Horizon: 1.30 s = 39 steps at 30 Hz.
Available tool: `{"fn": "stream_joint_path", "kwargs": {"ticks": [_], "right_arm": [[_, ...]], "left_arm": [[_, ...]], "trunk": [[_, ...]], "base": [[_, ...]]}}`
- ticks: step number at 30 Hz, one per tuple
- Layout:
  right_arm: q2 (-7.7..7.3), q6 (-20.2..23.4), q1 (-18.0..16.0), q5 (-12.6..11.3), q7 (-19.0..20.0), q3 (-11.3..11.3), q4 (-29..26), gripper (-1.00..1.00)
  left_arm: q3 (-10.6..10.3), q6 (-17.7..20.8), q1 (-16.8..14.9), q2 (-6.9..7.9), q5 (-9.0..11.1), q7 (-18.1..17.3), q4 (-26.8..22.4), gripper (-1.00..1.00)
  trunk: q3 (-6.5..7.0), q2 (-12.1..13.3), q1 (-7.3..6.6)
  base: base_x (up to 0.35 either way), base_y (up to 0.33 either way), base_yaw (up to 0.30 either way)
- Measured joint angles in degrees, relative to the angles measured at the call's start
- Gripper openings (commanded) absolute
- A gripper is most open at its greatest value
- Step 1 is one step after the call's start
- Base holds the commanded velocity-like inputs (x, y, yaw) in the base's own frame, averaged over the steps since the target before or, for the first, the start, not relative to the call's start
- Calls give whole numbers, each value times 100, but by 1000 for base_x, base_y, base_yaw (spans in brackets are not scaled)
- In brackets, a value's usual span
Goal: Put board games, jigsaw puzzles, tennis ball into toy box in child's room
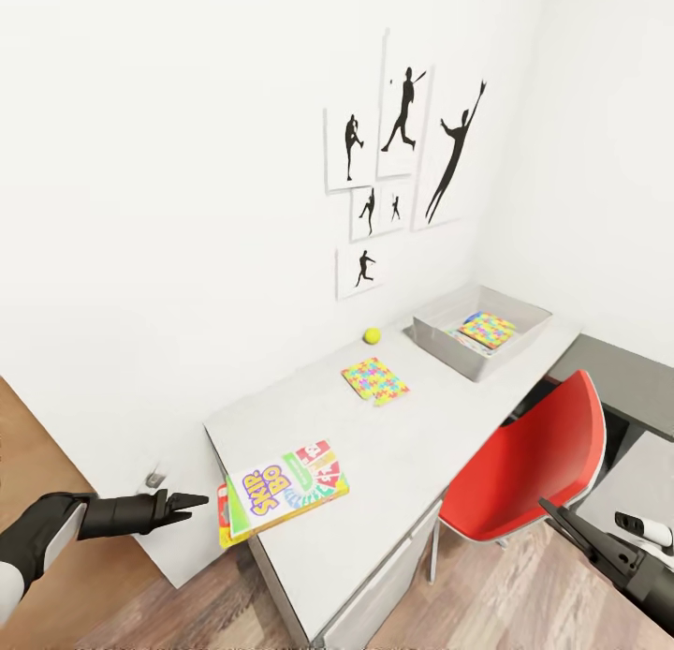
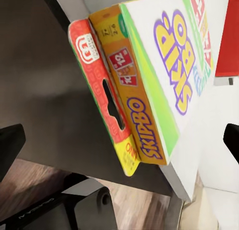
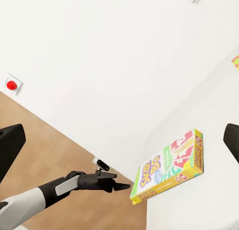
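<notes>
Skip-Bo box (image 1: 286,488) lies just ahead of left gripper (image 1: 192,502), overhanging table (image 1: 412,444) edge w/ red-edged box (image 2: 102,98) beneath. Left jaws look apart — keep them open, straddle overhang. Right gripper (image 3: 119,140) jaws apart, idle.

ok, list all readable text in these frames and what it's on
"SKIP-BO": top face of the game box at the table edge.
"SKIP-BO": its orange side edge, seen from the left wrist.
"12": red card graphic on that same side.
"UNO", probably: yellow end below the red hang tab.
Other small print on the box: too blurred.
Wall pictures: silhouettes, no text.
</notes>
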Motion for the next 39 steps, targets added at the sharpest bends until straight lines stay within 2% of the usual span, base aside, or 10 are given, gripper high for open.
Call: {"fn": "stream_joint_path", "kwargs": {"ticks": [24, 39], "right_arm": [[3, 0, 0, 0, 0, 1, 1, 100], [5, 0, 0, 0, -2, 1, 0, 100]], "left_arm": [[0, -26, 0, -3, -1, 1, 0, 100], [0, -33, 0, -3, -1, -2, -8, 100]], "trunk": [[0, 0, -1], [-269, -601, 328]], "base": [[-19, -17, 0], [0, 0, 0]]}}
